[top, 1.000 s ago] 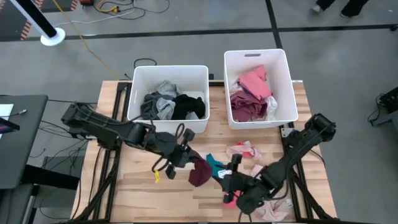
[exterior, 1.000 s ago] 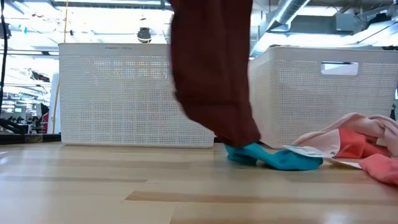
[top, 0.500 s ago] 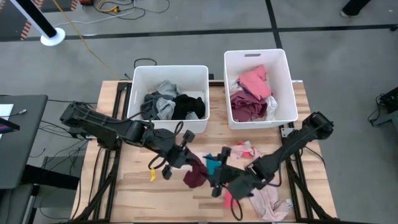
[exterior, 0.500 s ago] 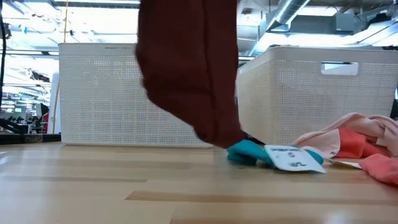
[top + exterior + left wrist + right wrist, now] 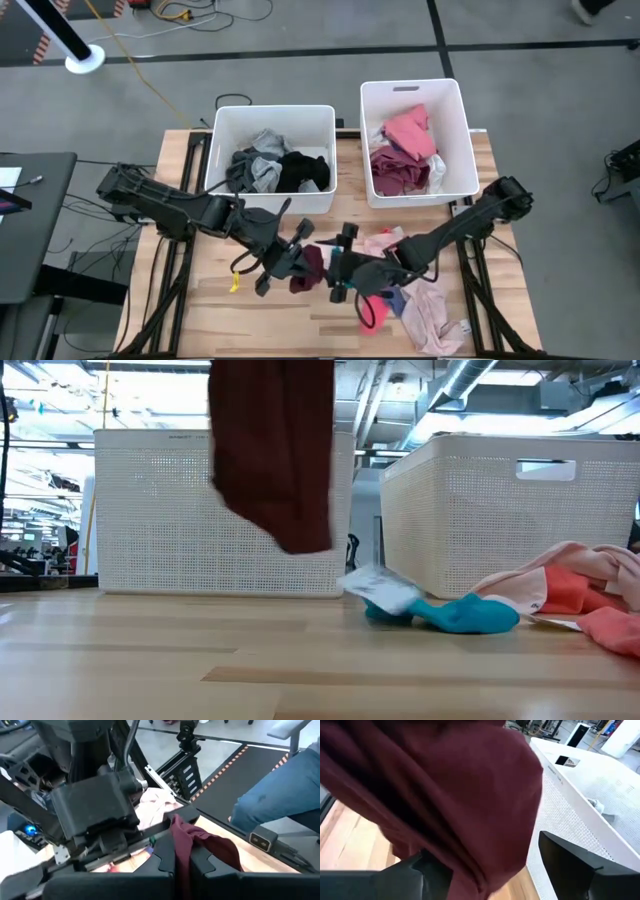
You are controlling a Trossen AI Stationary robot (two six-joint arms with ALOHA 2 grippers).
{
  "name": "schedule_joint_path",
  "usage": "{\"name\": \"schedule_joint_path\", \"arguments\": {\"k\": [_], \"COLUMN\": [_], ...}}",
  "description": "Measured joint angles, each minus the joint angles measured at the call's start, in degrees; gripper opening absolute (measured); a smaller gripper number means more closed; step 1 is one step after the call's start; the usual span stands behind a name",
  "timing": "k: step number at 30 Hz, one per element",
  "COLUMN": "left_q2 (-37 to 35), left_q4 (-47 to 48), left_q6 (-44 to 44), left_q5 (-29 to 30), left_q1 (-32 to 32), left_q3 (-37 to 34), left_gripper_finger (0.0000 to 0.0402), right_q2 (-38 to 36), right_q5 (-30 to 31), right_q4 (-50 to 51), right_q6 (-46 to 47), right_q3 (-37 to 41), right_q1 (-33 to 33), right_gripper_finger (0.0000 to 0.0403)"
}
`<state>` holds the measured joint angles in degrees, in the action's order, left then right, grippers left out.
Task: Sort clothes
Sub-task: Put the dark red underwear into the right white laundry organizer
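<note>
No readable brand or writing; white tag [image 5: 378, 586] on teal garment [image 5: 455, 613], print illegible. Left gripper [image 5: 293, 262] clenched on maroon garment [image 5: 309, 268], which hangs clear of table [image 5: 210, 300] in front of left bin [image 5: 270, 122]. Left arm reaches high from table's left toward centre. Right gripper [image 5: 343, 268] spread wide, facing maroon garment, just beside it; right arm stretches from table's right across pink clothes [image 5: 425, 310]. Left bin holds grey and black clothes, right bin [image 5: 412, 92] pink and maroon.

Maroon garment [image 5: 272, 455], teal garment [image 5: 462, 614], white bins [image 5: 272, 124]
</note>
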<state>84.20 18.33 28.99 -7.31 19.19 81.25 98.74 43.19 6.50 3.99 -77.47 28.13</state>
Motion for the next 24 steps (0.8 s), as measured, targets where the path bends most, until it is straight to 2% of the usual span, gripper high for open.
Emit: {"name": "schedule_joint_path", "arguments": {"k": [4, 7, 10, 14, 15, 17, 20, 24], "left_q2": [0.0, 0.0, 0.0, 0.0, 0.0, 0.0, -0.5, -2.7], "left_q4": [-1.4, -2.6, -2.7, -2.4, -2.4, -2.2, -1.2, 2.6], "left_q6": [1.4, 1.9, 2.7, 2.7, 2.7, 2.3, 1.7, 1.8], "left_q5": [0.0, 0.0, 0.0, 0.1, 0.1, 0.7, 5.4, 14.7], "left_q1": [0.0, 0.0, 0.0, 0.0, 0.0, 0.0, 0.4, 1.2], "left_q3": [0.0, 0.0, 0.0, 0.0, 0.0, 0.0, 0.0, 0.0], "left_gripper_finger": [0.0002, 0.0002, 0.0002, 0.0002, 0.0002, 0.0003, 0.0018, 0.0072], "right_q2": [0.0, 0.0, 0.0, 0.0, 0.0, 0.0, 0.0, -0.2], "right_q5": [0.0, 0.0, 0.0, -0.4, -0.9, -1.2, -1.1, 2.2], "right_q4": [-0.9, -2.8, -5.2, -6.1, -6.1, -6.1, -6.1, -5.7], "right_q6": [-0.1, -2.0, -4.9, -7.8, -8.5, -8.9, -9.3, -11.4], "right_q3": [0.0, 0.0, 0.0, 0.0, 0.0, 0.0, 0.0, 0.0], "right_q1": [-0.9, -1.2, -1.2, -1.1, -1.1, -1.1, -1.2, -0.6], "right_gripper_finger": [0.0270, 0.0229, 0.0160, 0.0039, 0.0021, 0.0014, 0.0010, 0.0003]}}
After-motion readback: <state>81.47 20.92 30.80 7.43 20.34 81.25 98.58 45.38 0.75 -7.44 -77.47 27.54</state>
